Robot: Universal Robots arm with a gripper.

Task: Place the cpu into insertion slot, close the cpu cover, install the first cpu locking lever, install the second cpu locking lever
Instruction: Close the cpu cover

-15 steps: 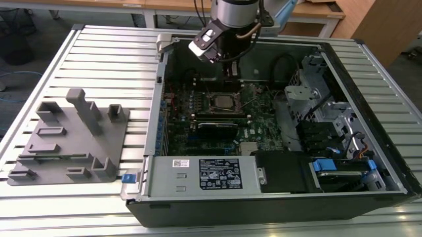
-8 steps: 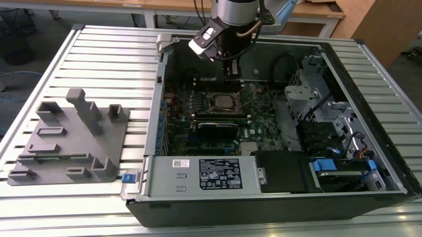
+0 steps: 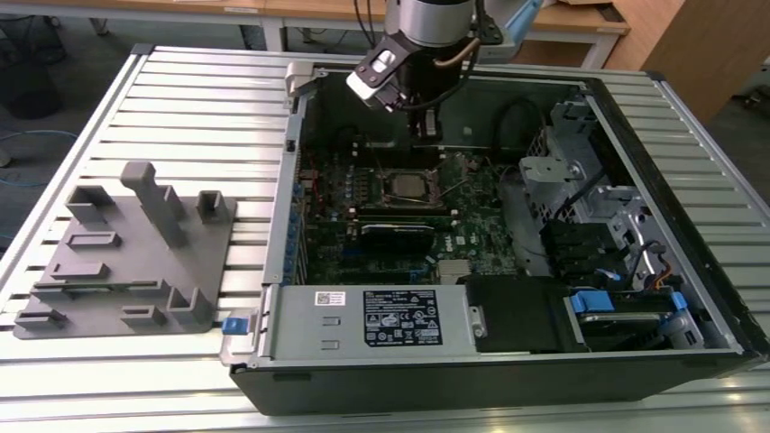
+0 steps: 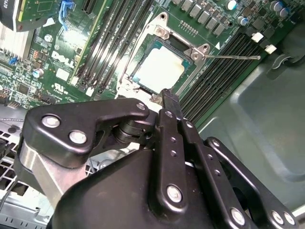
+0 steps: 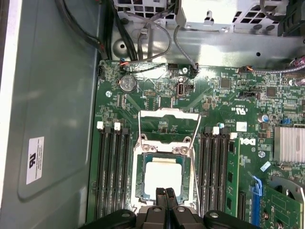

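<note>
The cpu (image 5: pixel 163 175) lies flat in the insertion slot (image 5: pixel 139 183), its dull silver top (image 4: pixel 159 69) facing up. The cpu cover (image 5: pixel 164 149) stands open beside it as a silvery frame (image 4: pixel 157 31). A thin wire locking lever (image 5: pixel 167 113) stands off the green board, and one rod (image 4: pixel 238 57) juts sideways from the socket corner. My gripper (image 5: pixel 166 193) is shut with nothing between its fingers, and its tips (image 4: pixel 169 95) hover at the socket's edge. In the exterior view the gripper (image 3: pixel 424 126) hangs above the board just beyond the socket (image 3: pixel 407 188).
The open computer case (image 3: pixel 673 135) walls in the board. Long black memory slots (image 5: pixel 112 167) flank the socket. A finned heat sink (image 5: pixel 290 143), a drive cage (image 3: pixel 565 171) and a power supply (image 3: pixel 398 320) stand nearby. A grey holder fixture (image 3: pixel 132 253) sits at the exterior view's left.
</note>
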